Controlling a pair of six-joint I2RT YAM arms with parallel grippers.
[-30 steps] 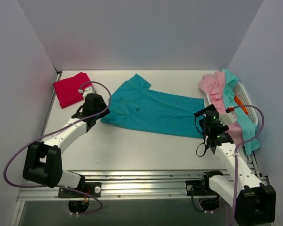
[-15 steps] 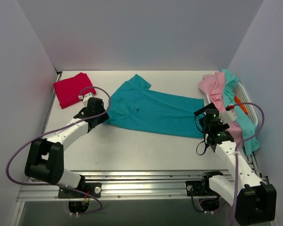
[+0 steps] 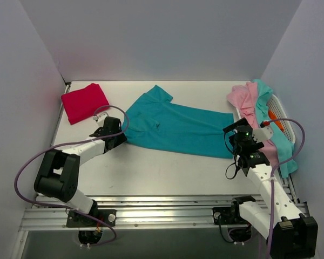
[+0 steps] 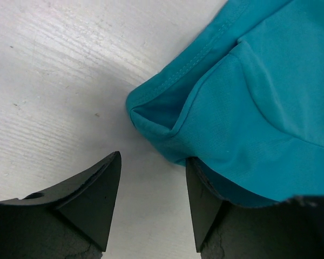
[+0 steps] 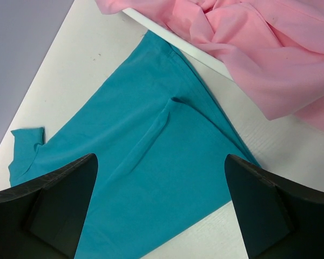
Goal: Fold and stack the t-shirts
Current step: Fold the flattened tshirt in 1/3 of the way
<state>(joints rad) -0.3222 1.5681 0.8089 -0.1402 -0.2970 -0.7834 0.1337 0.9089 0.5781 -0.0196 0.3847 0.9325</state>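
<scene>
A deep teal t-shirt (image 3: pixel 173 127) lies spread flat mid-table. My left gripper (image 3: pixel 120 139) is low at its near-left corner and open. In the left wrist view the teal corner's edge lies under the right fingertip (image 4: pixel 205 205), and only bare table shows between the jaws of the left gripper (image 4: pixel 153 157). My right gripper (image 3: pixel 233 131) hovers wide open over the shirt's right hem; in its wrist view the teal cloth (image 5: pixel 151 162) lies below the right gripper (image 5: pixel 160 156). A folded crimson t-shirt (image 3: pixel 83 102) rests at the back left.
A white basket (image 3: pixel 282 108) at the right edge holds pink (image 3: pixel 245 97), aqua (image 3: pixel 283 143) and orange (image 3: pixel 275 120) shirts spilling over its rim. The pink shirt (image 5: pixel 248 48) hangs close to the right gripper. Walls enclose the white table (image 3: pixel 151 172) on three sides.
My left gripper has slid nearer and slightly right along the teal shirt's left edge, down to its near corner. The right arm has barely moved.
</scene>
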